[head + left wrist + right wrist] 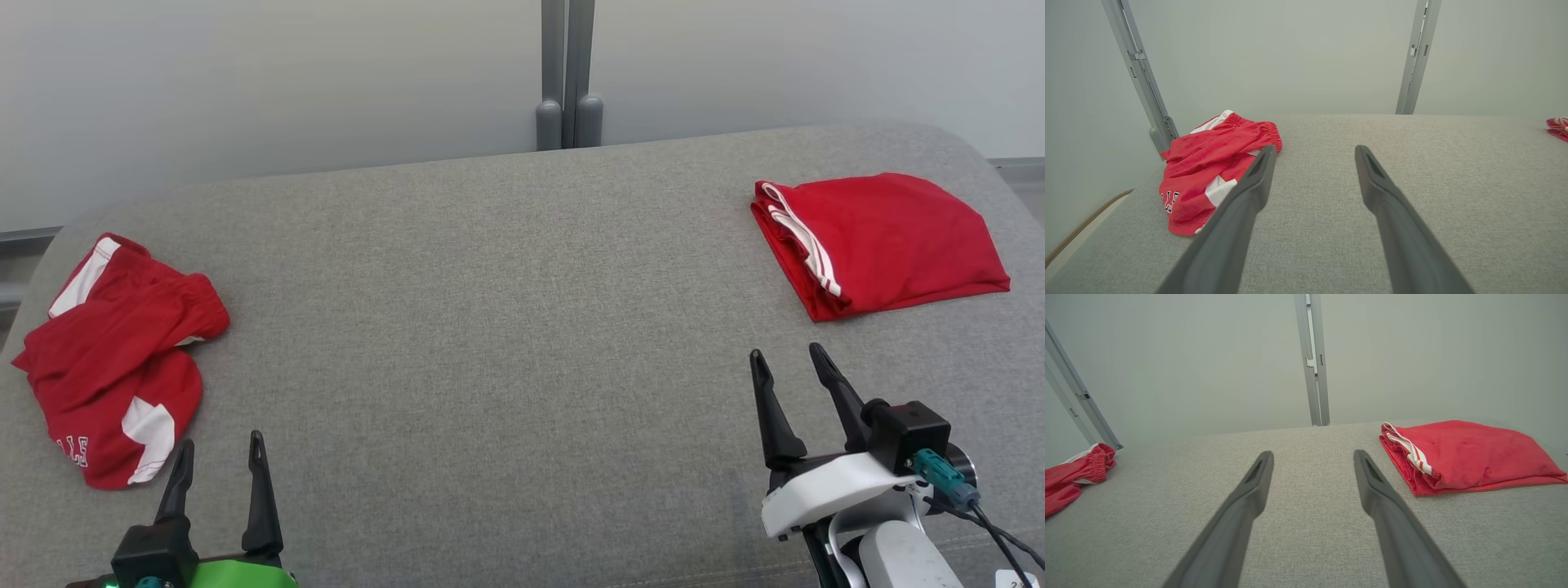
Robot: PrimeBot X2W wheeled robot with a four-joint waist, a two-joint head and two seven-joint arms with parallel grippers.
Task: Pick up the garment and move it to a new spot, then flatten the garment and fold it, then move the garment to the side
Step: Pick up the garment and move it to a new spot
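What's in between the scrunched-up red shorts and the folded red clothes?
Nothing: only bare grey padded surface lies between the scrunched-up red shorts and the folded red garment. The head view shows that whole stretch.

Test lab — blank white panels (245, 82), aluminium posts (569, 73).

The only lettering stands on the crumpled red fabric garment with white panels (1208, 171) (114, 367), near its lower hem: a short row of white block capitals (1169, 201) (72, 449) with dark outlines. They seem to end in "LE", but folds hide the rest and the word cannot be read. A small white label (1016, 581) at the head view's bottom right corner carries dark marks too small to read.
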